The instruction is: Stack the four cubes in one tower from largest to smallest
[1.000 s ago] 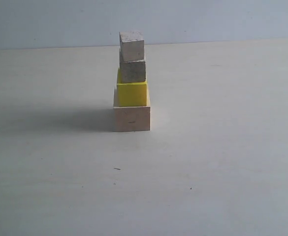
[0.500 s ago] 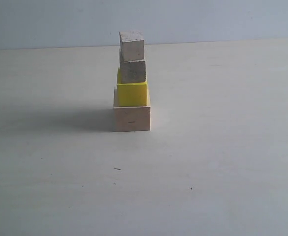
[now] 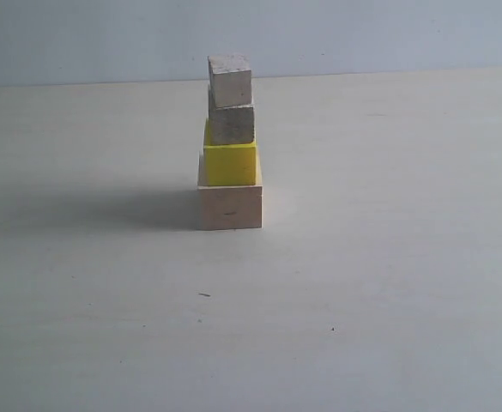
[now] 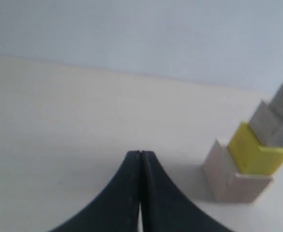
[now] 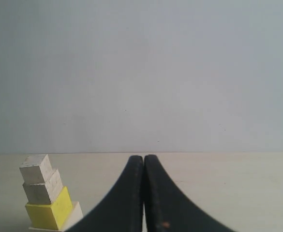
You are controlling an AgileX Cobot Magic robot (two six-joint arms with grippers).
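The tower stands on the table in the exterior view: the largest pale wood cube [image 3: 230, 207] at the bottom, the yellow cube [image 3: 230, 163] on it, a small greyish cube [image 3: 232, 124] above, and the smallest pale wood cube [image 3: 230, 81] on top, slightly offset. Neither arm appears in that view. My left gripper [image 4: 140, 153] is shut with nothing in it, away from the tower's yellow cube [image 4: 254, 154]. My right gripper [image 5: 143, 157] is shut and empty too, with the tower's yellow cube [image 5: 47, 212] off to one side.
The pale table [image 3: 388, 283] spreads wide around the tower, with small dark specks [image 3: 204, 294] in front. A plain light wall [image 3: 362, 34] runs behind the table's far edge.
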